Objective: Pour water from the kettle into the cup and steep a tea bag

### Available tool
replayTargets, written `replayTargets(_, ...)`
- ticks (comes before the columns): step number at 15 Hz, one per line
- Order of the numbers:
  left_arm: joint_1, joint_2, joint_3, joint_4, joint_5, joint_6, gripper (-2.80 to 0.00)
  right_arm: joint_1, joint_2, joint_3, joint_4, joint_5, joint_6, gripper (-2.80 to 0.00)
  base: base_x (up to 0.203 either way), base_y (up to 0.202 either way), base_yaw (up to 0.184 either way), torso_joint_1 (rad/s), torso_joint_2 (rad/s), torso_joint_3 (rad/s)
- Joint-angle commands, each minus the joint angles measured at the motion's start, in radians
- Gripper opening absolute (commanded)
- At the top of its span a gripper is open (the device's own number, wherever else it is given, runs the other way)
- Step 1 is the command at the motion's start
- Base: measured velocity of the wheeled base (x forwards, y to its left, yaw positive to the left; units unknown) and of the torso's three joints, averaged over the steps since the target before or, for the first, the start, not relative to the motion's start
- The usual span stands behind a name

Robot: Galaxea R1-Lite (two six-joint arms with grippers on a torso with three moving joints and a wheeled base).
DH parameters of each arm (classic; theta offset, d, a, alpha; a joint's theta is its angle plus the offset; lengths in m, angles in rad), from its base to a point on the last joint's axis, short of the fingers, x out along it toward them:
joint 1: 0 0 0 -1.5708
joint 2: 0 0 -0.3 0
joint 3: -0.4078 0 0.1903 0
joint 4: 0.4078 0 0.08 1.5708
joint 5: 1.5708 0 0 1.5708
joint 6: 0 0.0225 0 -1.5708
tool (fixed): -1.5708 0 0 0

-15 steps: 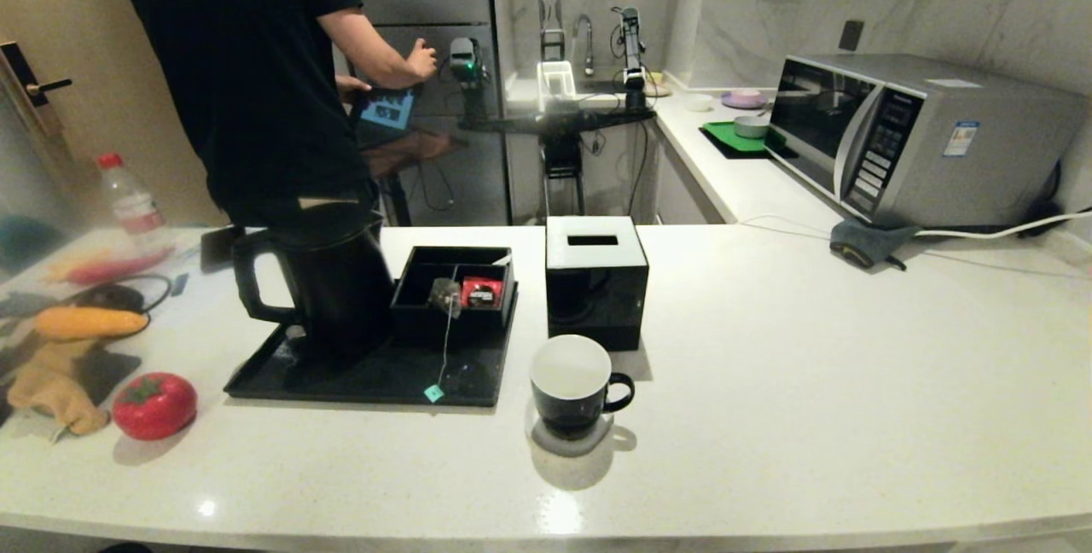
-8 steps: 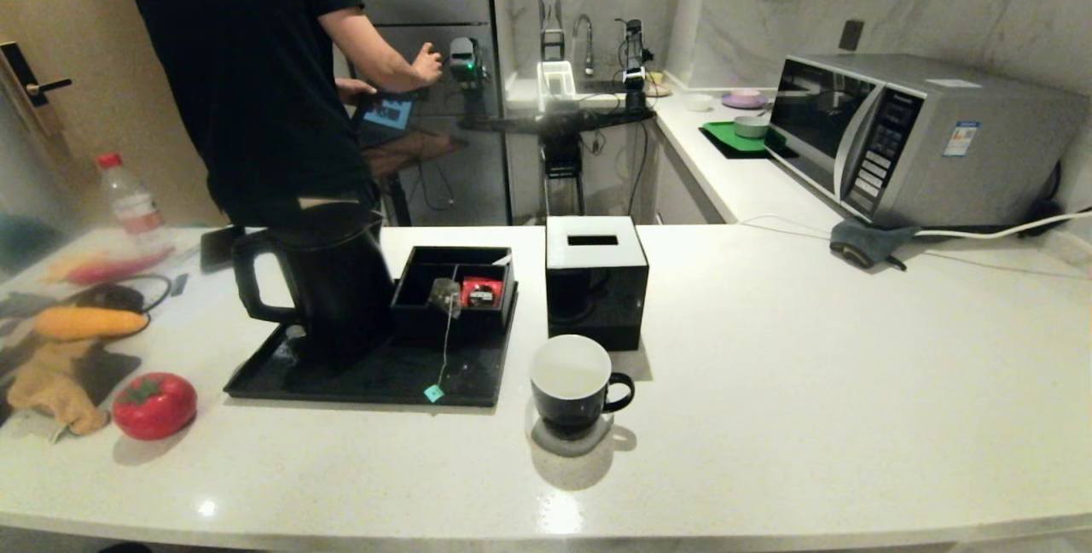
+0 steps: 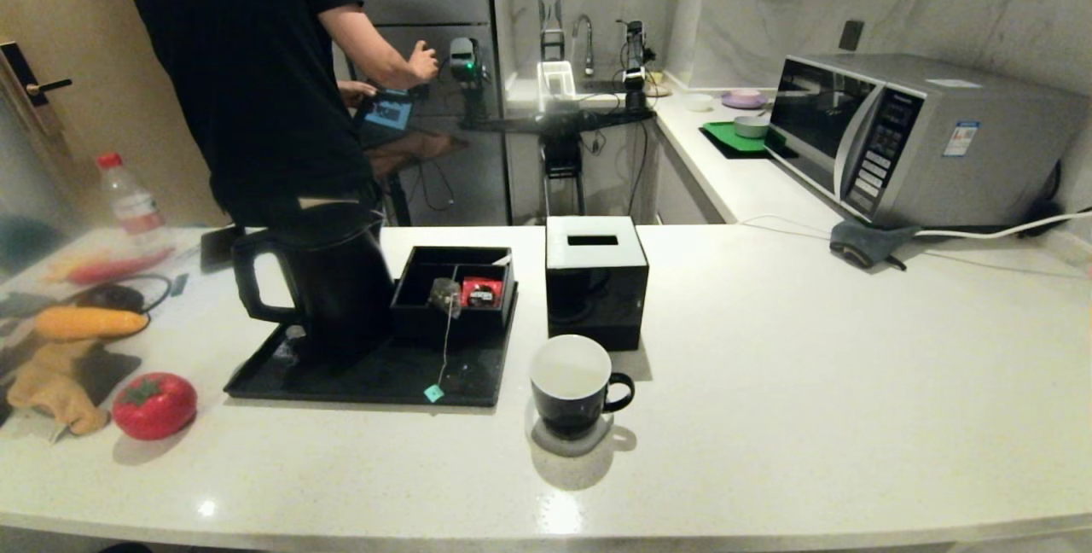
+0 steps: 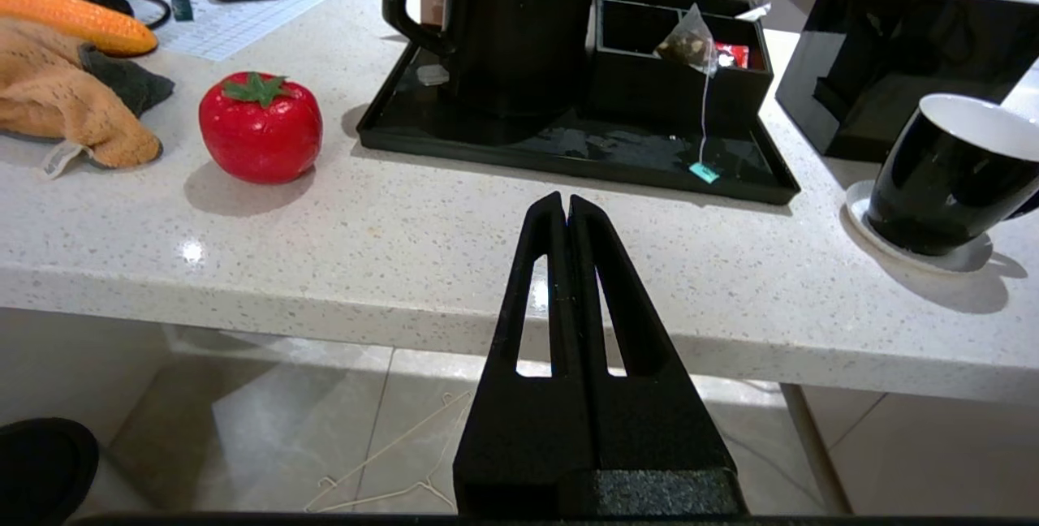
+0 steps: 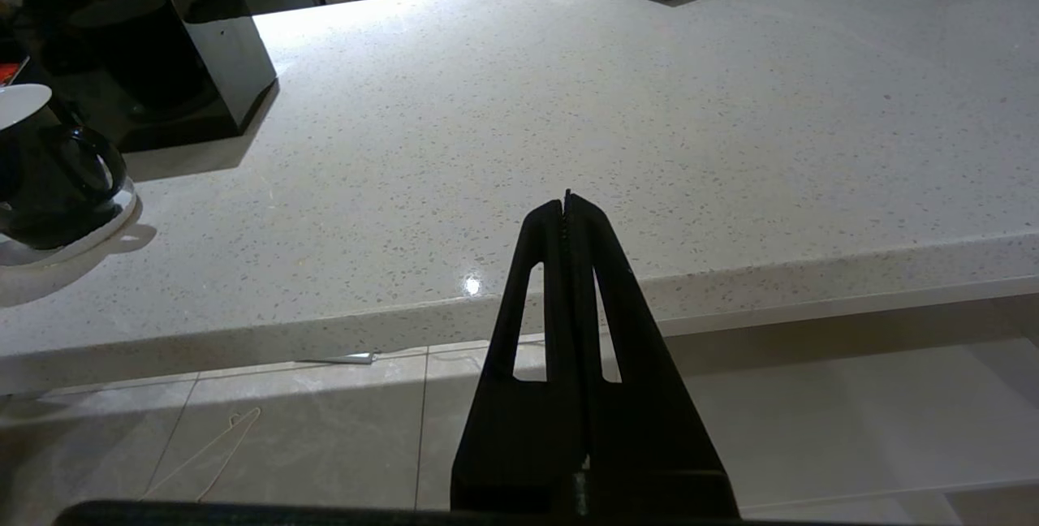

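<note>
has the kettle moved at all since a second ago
No. In the head view the kettle sits at the same spot on the black tray, its side against the compartment box as before.

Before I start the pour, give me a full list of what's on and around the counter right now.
kettle: 1, matte black, left on the tray
tray: 1, black, counter left of centre
tea bag: 1, greyish, on the organiser's front edge, string and teal tag hanging to the tray
organiser box: 1, black, on the tray, holds a red packet
cup: 1, black, white inside, on a coaster, centre front
cube box: 1, black, white slotted top, behind the cup
tomato: 1, red, far left
microwave: 1, silver, right rear
person: 1, black shirt, behind the counter
left end effector: shut, before the counter edge
right end effector: shut, before the counter edge
</note>
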Motion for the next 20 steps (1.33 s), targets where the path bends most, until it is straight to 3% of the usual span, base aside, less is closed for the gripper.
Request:
replayTargets(1,0.0,0.0,-0.013,0.015,0.0,0.019,-2.8,0.001,0.001,0.0,0.0,-0.001,0.0,-2.8,0.0,0.0,0.0,0.0,0.0,0.0)
replayTargets(6,-0.004,0.155,-0.169,0.091,-0.01,0.024,-2.8,0.0,0.001,0.0,0.0,-0.001,0.0,-2.8,0.0,0.0,0.0,0.0,0.0,0.0)
replayTargets(9,-0.021,0.352,-0.291,0.087,-0.006,0.027,-2.8,0.0,0.001,0.0,0.0,-0.001,0.0,-2.8,0.0,0.0,0.0,0.0,0.0,0.0)
replayTargets(12,-0.026,0.588,-0.412,0.014,0.013,0.034,-2.8,0.0,0.001,0.0,0.0,-0.001,0.0,-2.8,0.0,0.0,0.0,0.0,0.0,0.0)
replayTargets(16,-0.026,0.876,-0.569,-0.063,0.136,0.038,-2.8,0.001,0.001,0.0,0.0,-0.001,0.0,-2.8,0.0,0.0,0.0,0.0,0.0,0.0)
replayTargets(20,0.043,1.081,-0.584,-0.189,0.252,0.07,-2.8,0.0,0.001,0.0,0.0,-0.001,0.0,-2.8,0.0,0.0,0.0,0.0,0.0,0.0)
